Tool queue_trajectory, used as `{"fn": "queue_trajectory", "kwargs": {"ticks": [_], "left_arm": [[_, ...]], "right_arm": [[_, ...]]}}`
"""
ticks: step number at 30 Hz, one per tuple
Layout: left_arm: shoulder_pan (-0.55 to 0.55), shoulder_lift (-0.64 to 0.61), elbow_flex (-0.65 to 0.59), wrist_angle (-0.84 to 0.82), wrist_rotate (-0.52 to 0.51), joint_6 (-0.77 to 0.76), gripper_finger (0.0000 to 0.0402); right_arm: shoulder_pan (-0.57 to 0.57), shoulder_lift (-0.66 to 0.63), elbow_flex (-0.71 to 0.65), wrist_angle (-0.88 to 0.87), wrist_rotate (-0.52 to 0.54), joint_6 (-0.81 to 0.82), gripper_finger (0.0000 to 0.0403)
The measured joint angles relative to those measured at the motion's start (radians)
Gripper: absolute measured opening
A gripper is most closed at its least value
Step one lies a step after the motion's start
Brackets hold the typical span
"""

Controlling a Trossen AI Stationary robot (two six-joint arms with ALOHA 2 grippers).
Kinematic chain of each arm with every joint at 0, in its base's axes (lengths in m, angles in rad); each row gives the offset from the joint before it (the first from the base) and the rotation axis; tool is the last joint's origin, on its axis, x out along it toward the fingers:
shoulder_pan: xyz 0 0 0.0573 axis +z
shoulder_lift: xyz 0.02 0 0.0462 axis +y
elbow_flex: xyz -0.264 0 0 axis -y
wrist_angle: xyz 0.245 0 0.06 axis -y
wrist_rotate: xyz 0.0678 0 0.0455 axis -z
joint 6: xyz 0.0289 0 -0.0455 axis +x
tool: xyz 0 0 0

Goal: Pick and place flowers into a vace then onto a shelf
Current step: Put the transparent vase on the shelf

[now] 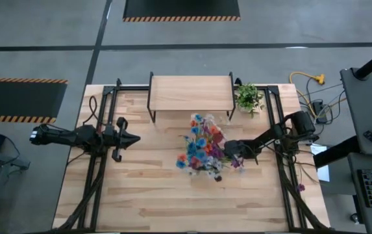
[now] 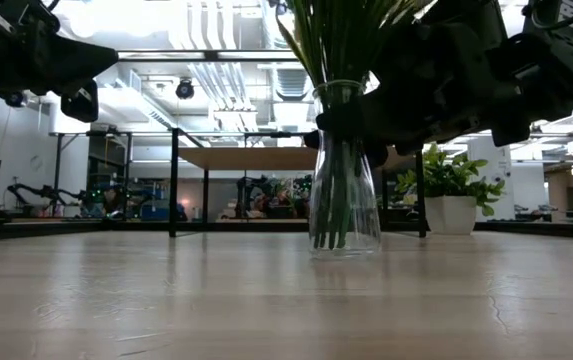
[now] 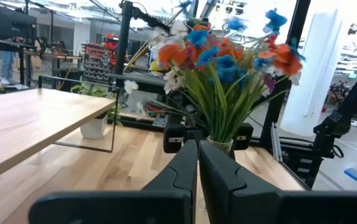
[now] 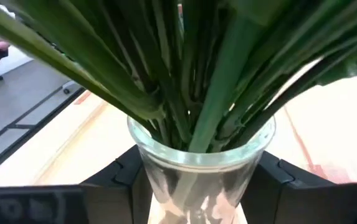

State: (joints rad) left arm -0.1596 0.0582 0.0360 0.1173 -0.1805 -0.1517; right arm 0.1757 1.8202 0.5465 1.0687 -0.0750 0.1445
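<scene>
Presently the right claw brackets the neck of the vace, one dark finger on either side just below the glass mouth. In the right wrist view the fingers appear to press against the glass, so the claw reads as grasping the vace, though actual contact cannot be confirmed. The low view shows the vace standing upright with its base on the worktop, the right claw level with its neck.

The flowers stand bunched in the vace, green stems crowding the mouth and blue, orange, red and white blossoms spreading above it. In the high view the bouquet sits near the middle of the worktop, somewhat toward its right edge, with the right arm reaching in from that side.

The shelf stands along the far edge of the worktop, just behind the bouquet and apart from it. A small potted plant rests just beside the shelf's right end, near the far right corner.

The left claw is clenched, its fingers pressed together on nothing, and hovers above the left part of the worktop, pointed toward the bouquet and well apart from it.
</scene>
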Motion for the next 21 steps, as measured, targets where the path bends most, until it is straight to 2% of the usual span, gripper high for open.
{"fn": "queue_trajectory", "kwargs": {"ticks": [8,14,21], "left_arm": [[0.000,0.000,0.000,0.001,0.006,0.000,0.0000],[0.000,0.000,0.000,0.002,0.006,-0.003,0.0000],[0.000,0.000,0.000,0.002,0.006,-0.026,0.0000]], "right_arm": [[0.000,-0.001,0.000,0.012,0.005,0.009,0.0166],[0.000,-0.066,0.007,-0.002,0.040,0.009,0.0166],[-0.020,-0.214,0.080,-0.279,0.080,-0.057,0.0166]]}}
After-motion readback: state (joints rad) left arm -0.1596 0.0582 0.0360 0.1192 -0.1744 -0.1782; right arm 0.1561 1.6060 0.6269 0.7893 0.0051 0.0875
